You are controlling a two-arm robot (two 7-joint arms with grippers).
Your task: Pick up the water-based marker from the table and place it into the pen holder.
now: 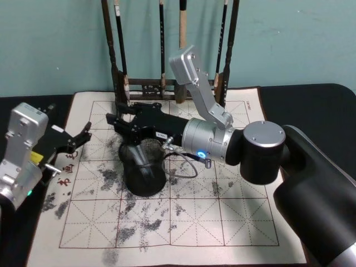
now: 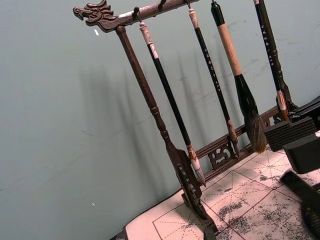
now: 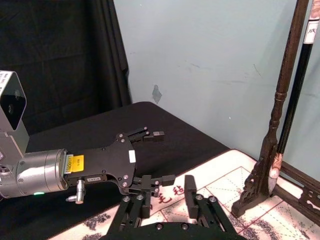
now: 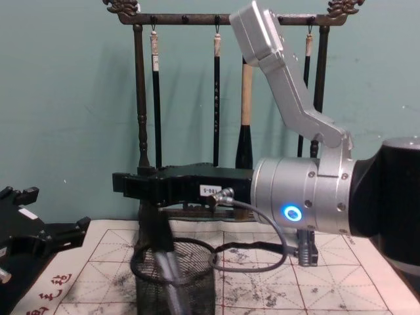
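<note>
Marker (image 4: 169, 275), a slim grey stick, leans inside the black wire-mesh pen holder (image 1: 143, 169) on the ink-blotched grid paper (image 1: 222, 217). Right gripper (image 1: 118, 123) hovers above the rim, fingers apparently parted. Left gripper (image 1: 84, 133), yellow-labelled, rests spread open at the paper's left edge.

Silver arms; black jaws; blue indicator light (image 4: 291, 212)

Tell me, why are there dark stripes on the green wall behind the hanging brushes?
Those are shadows: in the left wrist view the brush rack and its brushes throw soft grey streaks on the wall to their left. In the chest view the wall looks plainer, with the right gripper dark against it.
</note>
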